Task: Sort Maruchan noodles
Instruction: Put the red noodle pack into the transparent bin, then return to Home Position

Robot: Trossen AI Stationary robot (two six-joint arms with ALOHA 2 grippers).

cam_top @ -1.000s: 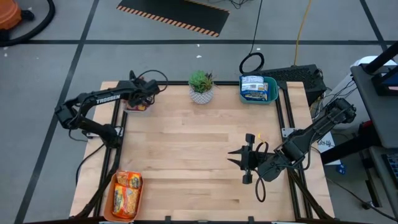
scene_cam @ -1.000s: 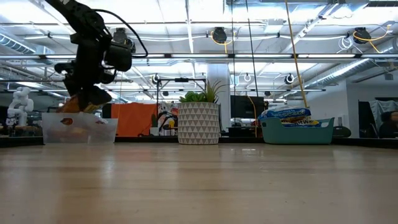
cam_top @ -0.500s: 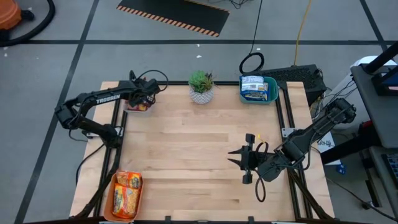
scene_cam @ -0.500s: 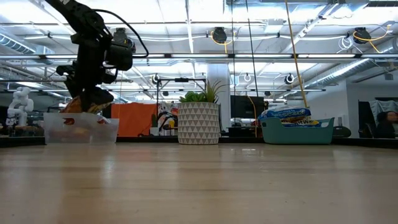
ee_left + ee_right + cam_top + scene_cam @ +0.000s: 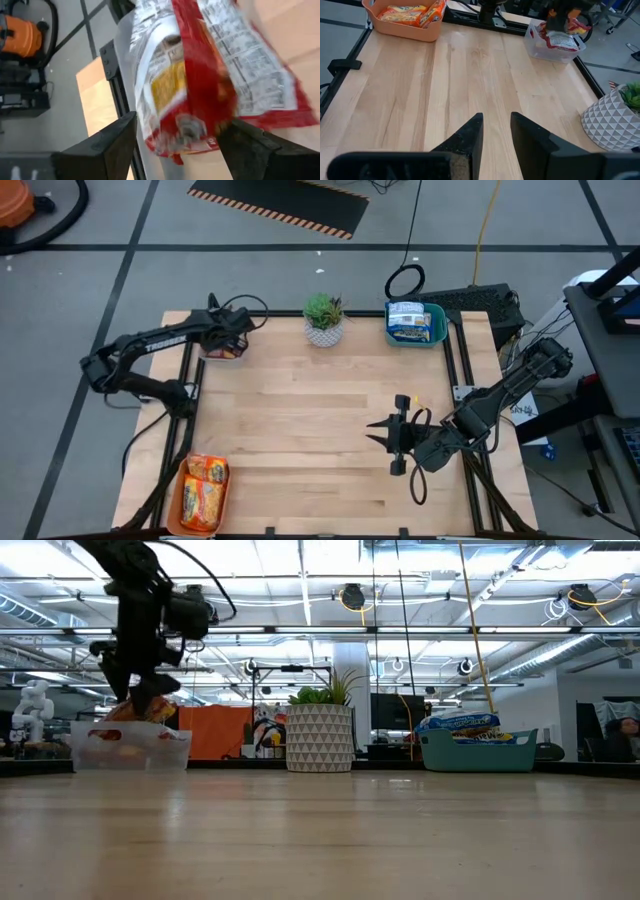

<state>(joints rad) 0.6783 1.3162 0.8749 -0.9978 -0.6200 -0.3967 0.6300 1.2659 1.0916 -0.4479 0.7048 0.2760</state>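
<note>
The red and silver noodle packet (image 5: 200, 85) fills my left wrist view, hanging between my left end effector's fingers (image 5: 107, 150), which stand apart on either side of it; I cannot tell whether either finger touches the wrapper. It sits at the clear tray (image 5: 130, 748) at the far left corner of the counter (image 5: 320, 420), with red packets showing through the tray wall. My left end effector (image 5: 228, 342) is directly over that tray, pointing down into it.

Blue and white packets (image 5: 410, 320) lie stacked in the teal tray (image 5: 478, 752) at the far right corner. Orange and yellow packets (image 5: 203, 490) fill the orange tray (image 5: 400, 26) at the near left corner.

A small potted plant (image 5: 323, 318) in a white patterned pot stands at the far edge between the clear tray and the teal tray.

My right end effector (image 5: 385, 433) waits high over the bare wood toward the near right, holding nothing, its fingers (image 5: 465, 137) a narrow gap apart and pointing across the counter toward the left side.
</note>
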